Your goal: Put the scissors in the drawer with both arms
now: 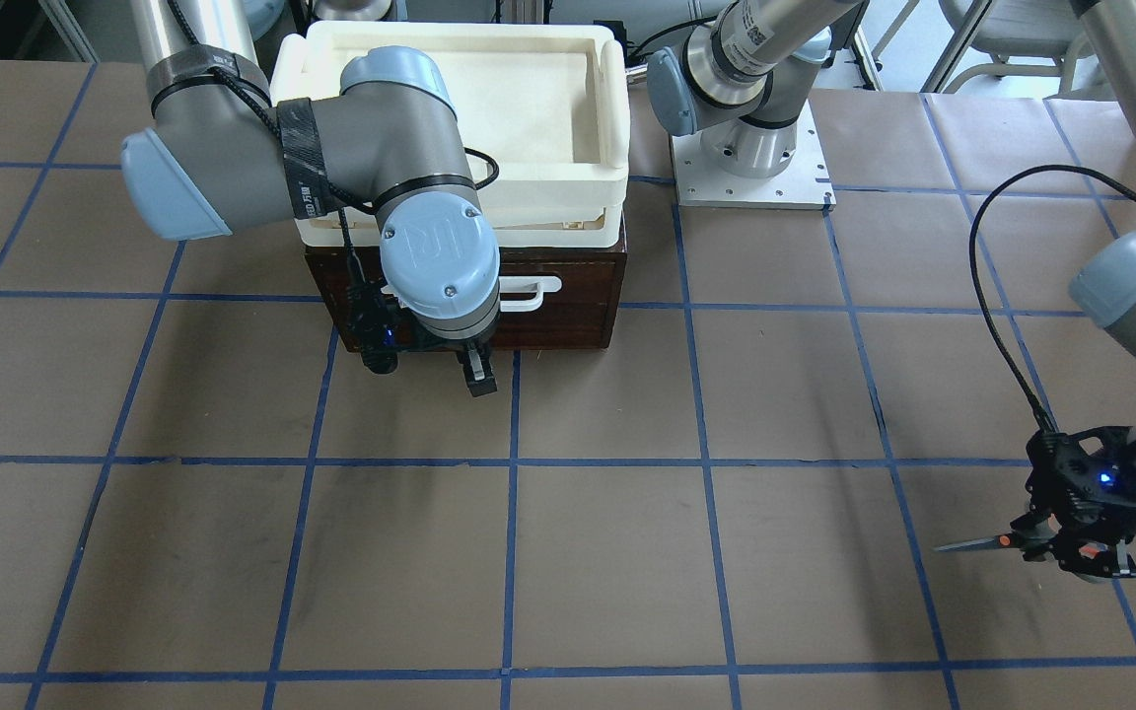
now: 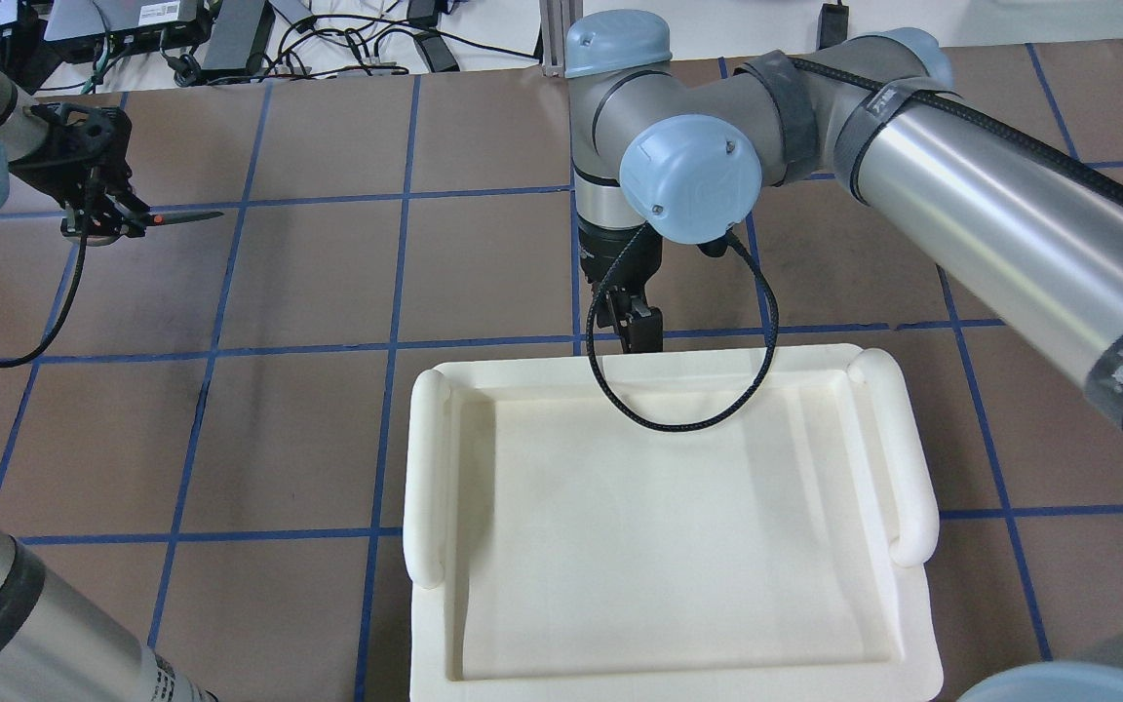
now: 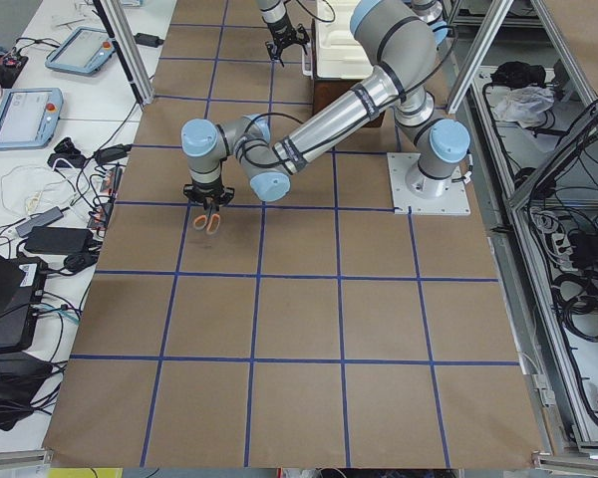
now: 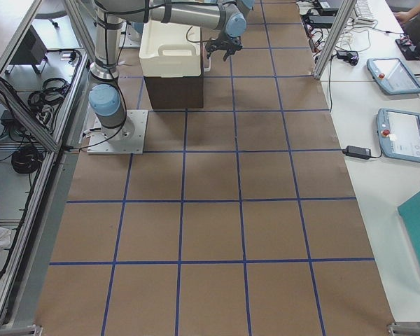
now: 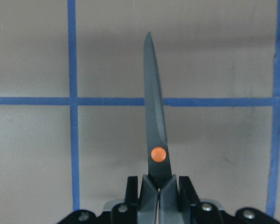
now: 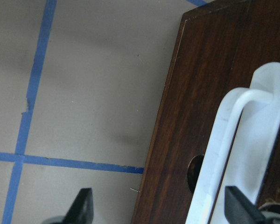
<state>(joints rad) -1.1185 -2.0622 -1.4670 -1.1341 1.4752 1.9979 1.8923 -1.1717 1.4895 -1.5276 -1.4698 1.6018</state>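
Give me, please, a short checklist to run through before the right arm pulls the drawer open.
1. Grip of the left jaws on the scissors: ok, clamped at the handles.
2. Blades closed: ok.
3. State of the right jaws, which must be open in front of the drawer: ok.
4. Position of the right jaws astride the white handle: cannot tell.
5. Opening in the drawer for the scissors: not ok, it is shut.
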